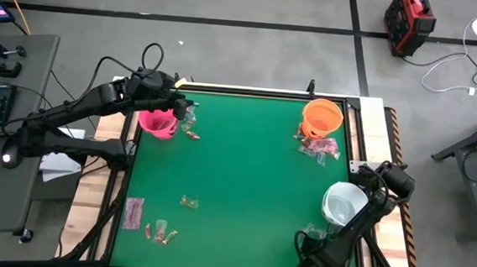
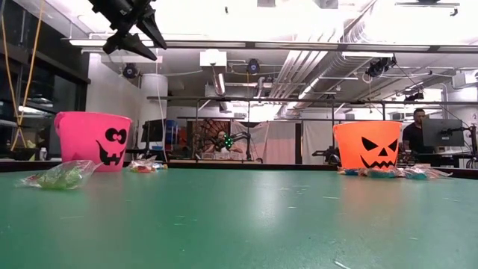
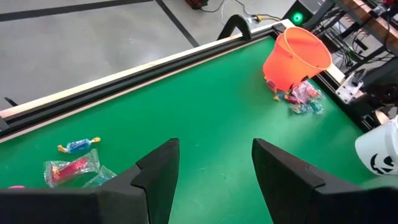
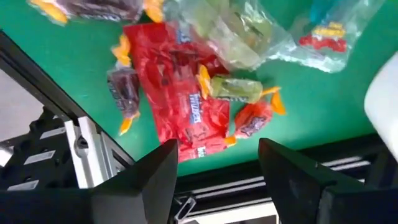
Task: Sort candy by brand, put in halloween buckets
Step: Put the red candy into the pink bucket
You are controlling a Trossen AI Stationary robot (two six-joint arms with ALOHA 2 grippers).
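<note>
Three halloween buckets stand on the green table: pink (image 1: 157,123) at the far left, orange (image 1: 322,117) at the far right, white (image 1: 343,202) at the near right. Wrapped candy lies loose beside the pink bucket (image 1: 190,132), by the orange bucket (image 1: 317,147) and at the near left (image 1: 161,232). My left gripper (image 3: 214,168) hangs open high above the table next to the pink bucket, holding nothing. My right gripper (image 4: 217,165) is open and points down over a heap of candy (image 4: 186,106), red, green and clear wrappers, by the table's near right rail.
A dark metal rail (image 4: 81,143) frames the table beside the candy heap under my right gripper. The white bucket's wall (image 4: 385,93) stands close to that gripper. The middle of the green mat (image 1: 244,176) lies bare. One sweet (image 1: 188,201) lies alone left of centre.
</note>
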